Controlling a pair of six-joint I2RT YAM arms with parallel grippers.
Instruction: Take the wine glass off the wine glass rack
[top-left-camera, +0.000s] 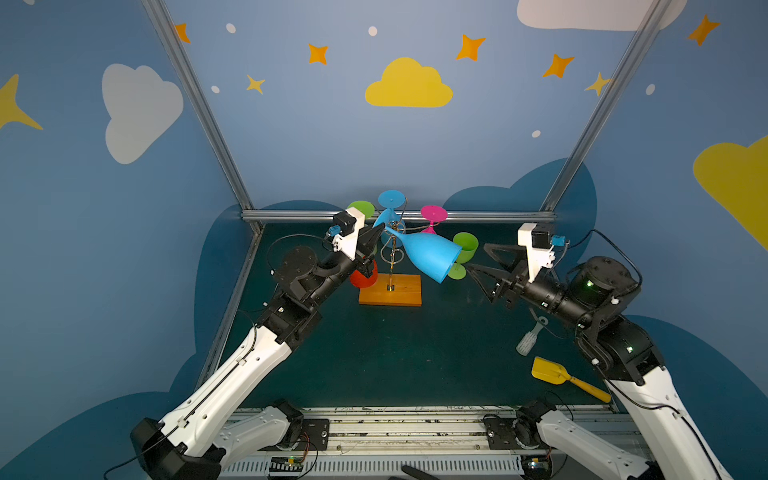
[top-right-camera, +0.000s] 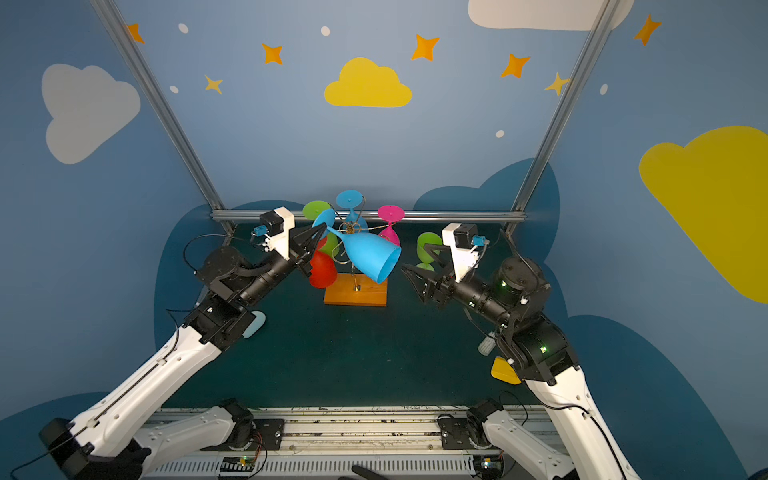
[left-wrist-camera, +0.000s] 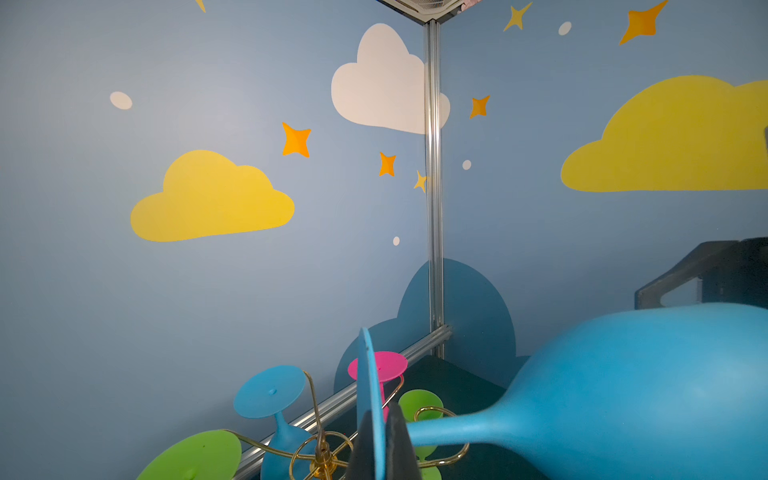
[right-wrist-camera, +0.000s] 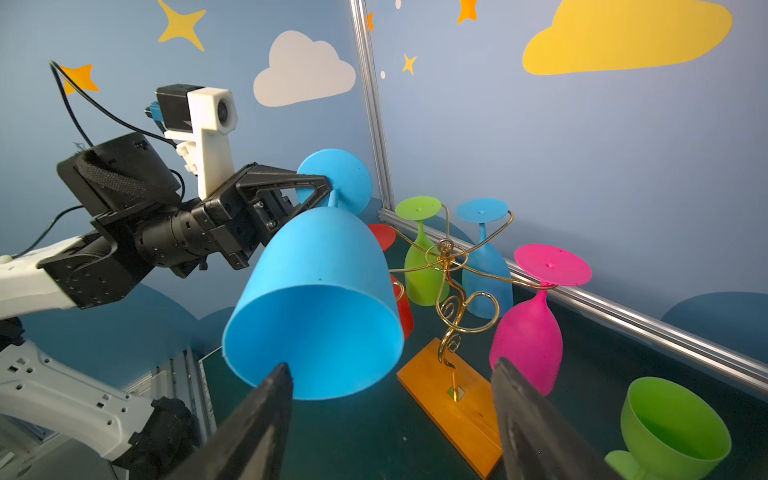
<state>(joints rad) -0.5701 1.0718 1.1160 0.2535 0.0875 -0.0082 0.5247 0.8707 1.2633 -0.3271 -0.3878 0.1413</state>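
A blue wine glass (top-left-camera: 432, 255) (top-right-camera: 370, 257) hangs tilted almost level, its mouth towards the right arm. My left gripper (top-left-camera: 376, 235) (left-wrist-camera: 380, 419) (right-wrist-camera: 322, 187) is shut on the edge of its round foot. In the right wrist view this glass (right-wrist-camera: 316, 307) sits beside the wine glass rack (right-wrist-camera: 446, 257), apart from its gold wire arms. The rack (top-left-camera: 392, 249) stands on an orange wooden base (top-left-camera: 390, 291). My right gripper (top-left-camera: 476, 257) (top-right-camera: 413, 259) (right-wrist-camera: 390, 365) is open and empty, just short of the bowl's rim.
Hanging upside down on the rack are a blue glass (top-left-camera: 390, 199), a pink glass (top-left-camera: 433, 214), a green glass (top-left-camera: 360, 210) and a red glass (top-left-camera: 363, 276). Another green glass (top-left-camera: 465, 249) stands on the table behind my right fingers. A white brush (top-left-camera: 528, 340) and a yellow scoop (top-left-camera: 552, 372) lie front right.
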